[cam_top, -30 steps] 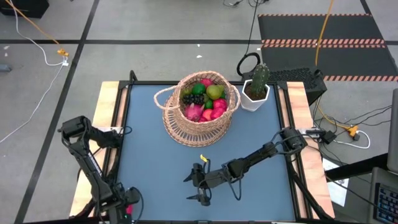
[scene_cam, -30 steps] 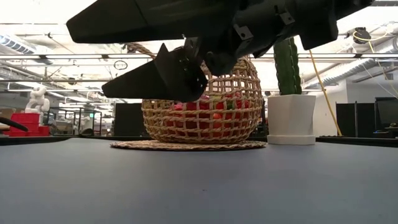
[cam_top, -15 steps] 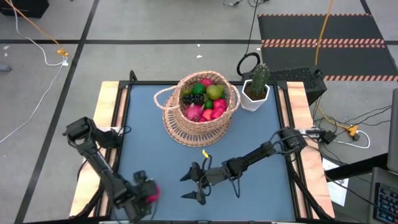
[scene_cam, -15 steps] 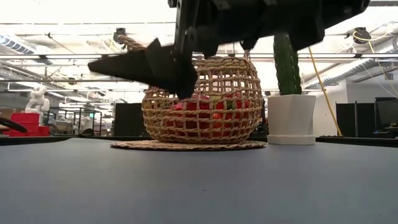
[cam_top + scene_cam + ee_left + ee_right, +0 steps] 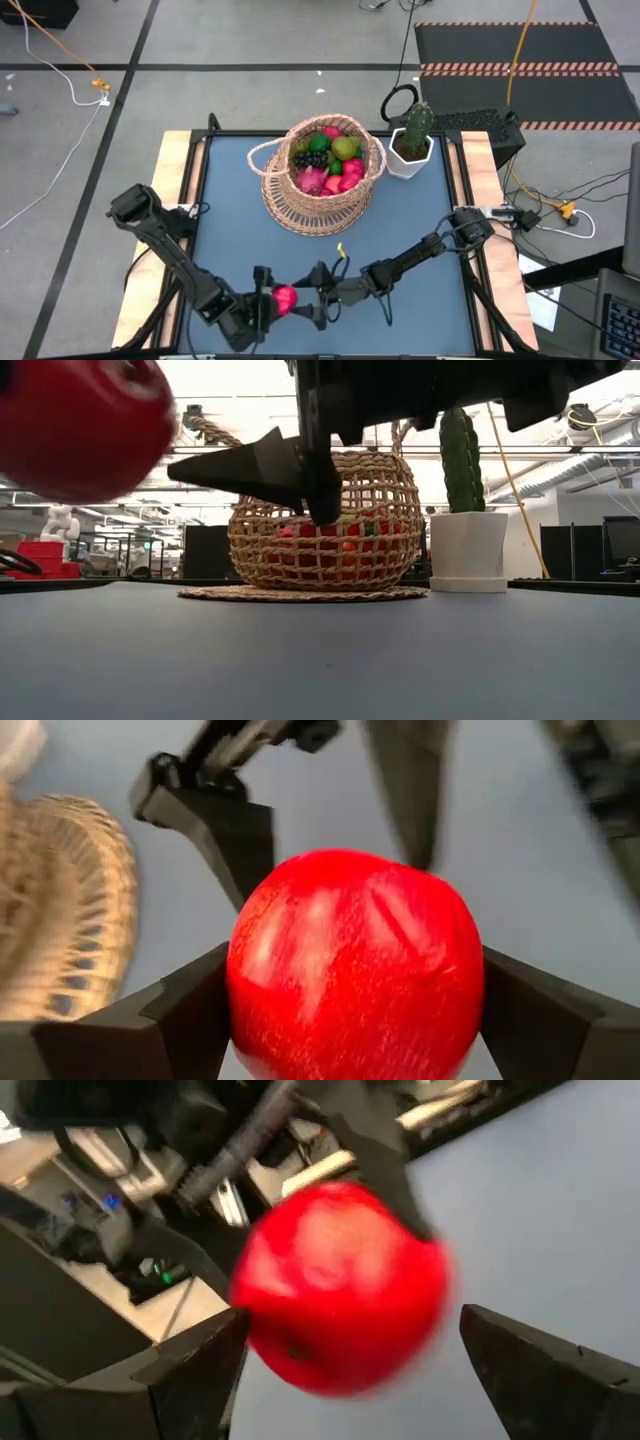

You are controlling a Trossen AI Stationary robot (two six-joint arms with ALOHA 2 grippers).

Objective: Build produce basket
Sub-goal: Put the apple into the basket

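You are looking at a grey floor (image 5: pixel 250 90) crossed by dark lines, an orange cable (image 5: pixel 520 45) trailing over black hazard-striped mats (image 5: pixel 520 50), ceiling pipes (image 5: pixel 90 455) running overhead.

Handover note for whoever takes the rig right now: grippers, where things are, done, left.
Left gripper: shut on the red apple, held above the near-centre table, clear of the surface.
Right gripper: open, facing the apple from the other side, its fingers not on it.
Basket: far centre of the table, already holding produce (grapes, green and pink-red fruits).
Cactus pot: right of the basket, not part of the job.
Done: most fruit is in the basket.
Left: get this apple into the basket; a handover to the right gripper looks likely.
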